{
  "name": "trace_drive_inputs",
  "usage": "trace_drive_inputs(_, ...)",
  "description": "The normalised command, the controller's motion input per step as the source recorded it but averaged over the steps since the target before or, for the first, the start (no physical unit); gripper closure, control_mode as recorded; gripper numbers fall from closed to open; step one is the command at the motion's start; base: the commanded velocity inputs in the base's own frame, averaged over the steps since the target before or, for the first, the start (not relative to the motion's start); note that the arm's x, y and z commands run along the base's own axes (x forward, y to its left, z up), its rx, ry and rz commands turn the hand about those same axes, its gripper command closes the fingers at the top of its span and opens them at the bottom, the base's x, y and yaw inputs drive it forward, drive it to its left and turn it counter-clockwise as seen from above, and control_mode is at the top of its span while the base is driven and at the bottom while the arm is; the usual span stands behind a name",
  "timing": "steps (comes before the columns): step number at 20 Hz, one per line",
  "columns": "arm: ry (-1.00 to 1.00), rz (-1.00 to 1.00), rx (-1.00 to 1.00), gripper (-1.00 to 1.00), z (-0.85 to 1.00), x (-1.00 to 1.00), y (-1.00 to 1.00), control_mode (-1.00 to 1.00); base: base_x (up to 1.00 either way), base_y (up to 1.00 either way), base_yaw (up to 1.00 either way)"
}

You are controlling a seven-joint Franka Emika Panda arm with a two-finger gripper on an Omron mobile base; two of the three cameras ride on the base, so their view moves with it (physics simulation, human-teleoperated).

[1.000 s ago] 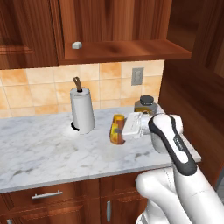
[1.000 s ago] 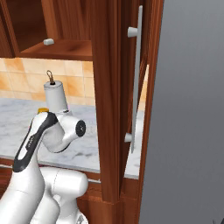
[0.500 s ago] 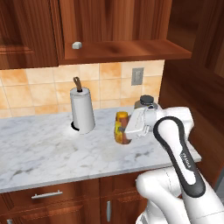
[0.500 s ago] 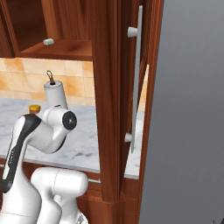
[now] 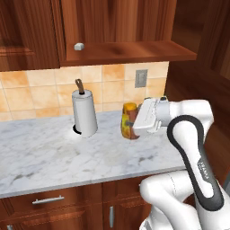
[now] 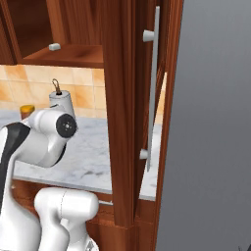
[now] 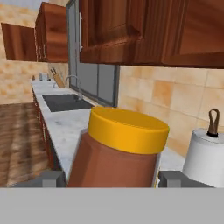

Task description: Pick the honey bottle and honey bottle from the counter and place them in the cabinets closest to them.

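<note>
A honey bottle, amber-brown with an orange-yellow cap, hangs upright just over the marble counter, right of the paper-towel roll. My gripper reaches in from the right and is shut on its body. In the hand view the honey bottle stands close between my two fingertips, with my gripper around it. Its cap peeks out behind my arm in the right base view. The reddish-brown wall cabinets hang above, with a wooden shelf ledge over the bottle.
A white paper-towel roll stands at the back of the counter. A small white knob sits on the front of the wall cabinet. A wall outlet sits on the tiles. A tall cabinet side rises at the right; a sink lies further along.
The gripper has carried the honey bottle a little up and to the right and set it more upright. The forearm has swung out beside the base.
</note>
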Motion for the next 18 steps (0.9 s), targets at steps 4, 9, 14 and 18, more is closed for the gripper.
trace_drive_inputs(4,-0.08,-0.07,0.03,1.00,0.67,-0.05,-0.14,-1.00,0.00,0.00,0.00)
trace_drive_inputs(9,-0.07,-0.09,0.00,1.00,0.72,0.00,-0.13,-1.00,0.00,0.00,0.00)
trace_drive_inputs(14,-0.03,-0.03,0.00,1.00,0.84,0.00,-0.08,-1.00,0.00,0.00,0.00)
trace_drive_inputs(18,-0.02,0.00,0.00,1.00,0.72,0.00,0.00,-1.00,0.00,0.00,0.00)
